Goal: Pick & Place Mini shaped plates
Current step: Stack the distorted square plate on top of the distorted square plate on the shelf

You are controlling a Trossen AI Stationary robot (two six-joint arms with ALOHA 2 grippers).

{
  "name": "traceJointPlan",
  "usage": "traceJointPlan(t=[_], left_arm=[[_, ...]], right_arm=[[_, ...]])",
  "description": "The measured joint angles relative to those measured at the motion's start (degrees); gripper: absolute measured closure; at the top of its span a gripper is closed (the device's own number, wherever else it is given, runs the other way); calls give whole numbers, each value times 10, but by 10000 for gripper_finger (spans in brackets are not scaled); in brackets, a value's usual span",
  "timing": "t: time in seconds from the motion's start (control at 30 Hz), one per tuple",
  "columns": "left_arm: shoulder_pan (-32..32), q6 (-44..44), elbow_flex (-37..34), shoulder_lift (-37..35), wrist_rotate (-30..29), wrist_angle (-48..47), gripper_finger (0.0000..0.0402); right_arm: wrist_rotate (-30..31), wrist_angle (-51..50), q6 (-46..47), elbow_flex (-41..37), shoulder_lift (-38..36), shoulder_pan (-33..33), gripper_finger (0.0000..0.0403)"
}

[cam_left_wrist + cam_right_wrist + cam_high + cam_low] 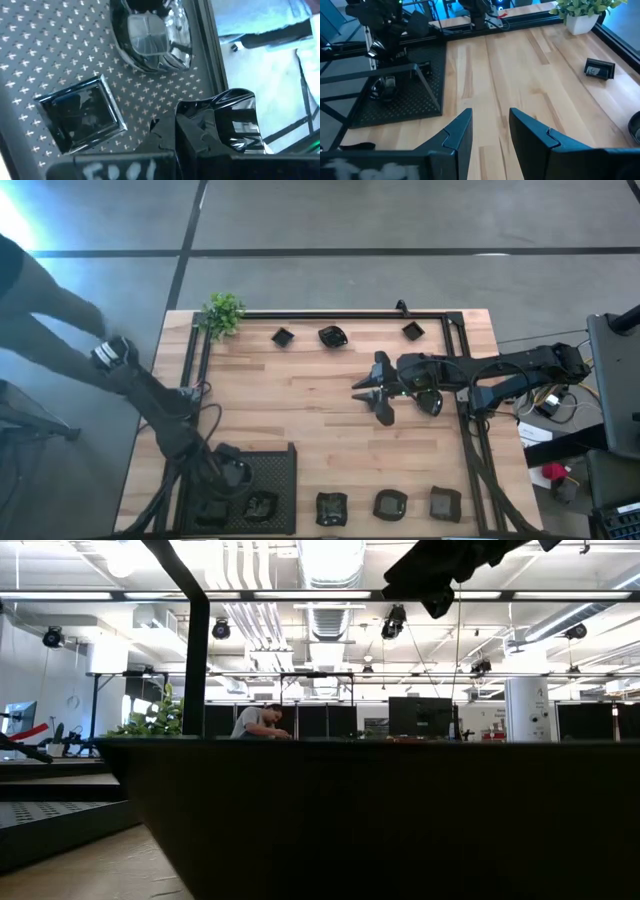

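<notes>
Starting at the left: our left claw (232, 475) is down over the black mesh tray (275, 465) at the near-left corner of the tabletop (300, 410), and in the left wrist view it's gripping a glossy black plate (235, 122) by its rim, just above the mesh. Two plates already lie in the tray there, a square plate (82, 117) and a rounded plate (152, 35). So we'd judge the step in hand is the set-down. To do it well we'd lower until the plate is flat on a bare patch of mesh, clear of the other two, then let go and lift straight up so nothing gets dragged (these glossy little dishes probably slide easily).

Moving right, three more plates sit along the near edge (331, 506) (389, 504) (445, 502), and three along the far edge (282, 336) (332, 336) (413, 331), near the green plant (223, 312) at the far-left corner.

The right claw (372, 392) hovers mid-tabletop, right of centre, fingers parted and holding nothing. We'd keep it waiting there until the left arm is clear of the tray.

Writing: there's some pale lettering on the left claw's body in its wrist view, but it's too blurry to read. No brands we can make out.
</notes>
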Motion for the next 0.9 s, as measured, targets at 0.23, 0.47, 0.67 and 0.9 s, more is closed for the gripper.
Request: traceJointPlan(t=[0.23,0.47,0.67,0.9], left_arm=[[-2,-11,0,13,-3,13,402],[-13,-17,0,31,-3,11,402],[-15,-36,-2,37,-3,11,402],[-16,-78,-15,35,-3,12,401]], right_arm=[[0,0,0,0,0,0,280],[0,-2,0,0,0,0,280],[1,-2,-2,0,0,0,280],[2,-2,-2,0,0,0,280]])
